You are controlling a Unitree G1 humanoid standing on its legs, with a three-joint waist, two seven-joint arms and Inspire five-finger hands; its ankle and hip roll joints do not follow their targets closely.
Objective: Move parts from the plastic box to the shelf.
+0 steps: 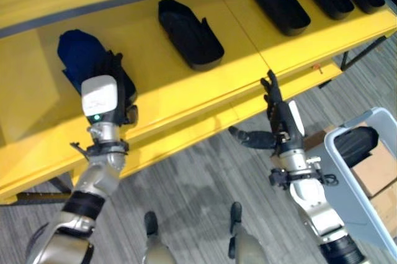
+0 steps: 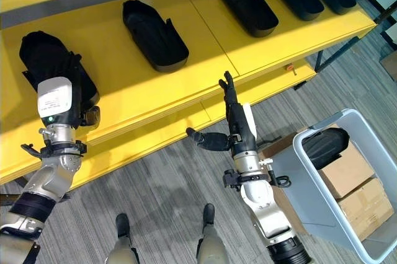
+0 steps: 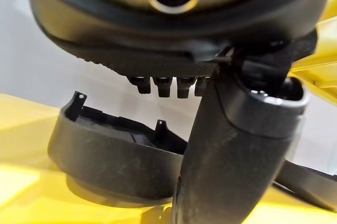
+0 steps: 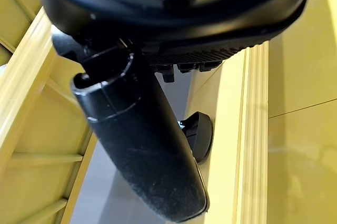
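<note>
My left hand (image 1: 119,87) reaches onto the yellow shelf (image 1: 248,47) at its left end, open, with its fingers straight over a black moulded part (image 1: 77,53). In the left wrist view that part (image 3: 110,155) lies flat on the shelf past the thumb (image 3: 231,155), which stands off it. Below the shelf's front edge my right hand (image 1: 280,121) is open and holds nothing, fingers pointing up at the edge and thumb out to the left. A grey plastic box (image 1: 353,183) stands on the floor at the right with one black part (image 1: 356,143) in it.
Several more black parts lie in a row along the shelf, the nearest one (image 1: 189,35) to the right of my left hand. Cardboard boxes (image 1: 375,171) sit in the plastic box under the part. The shelf's front rail (image 4: 237,129) is close to my right hand.
</note>
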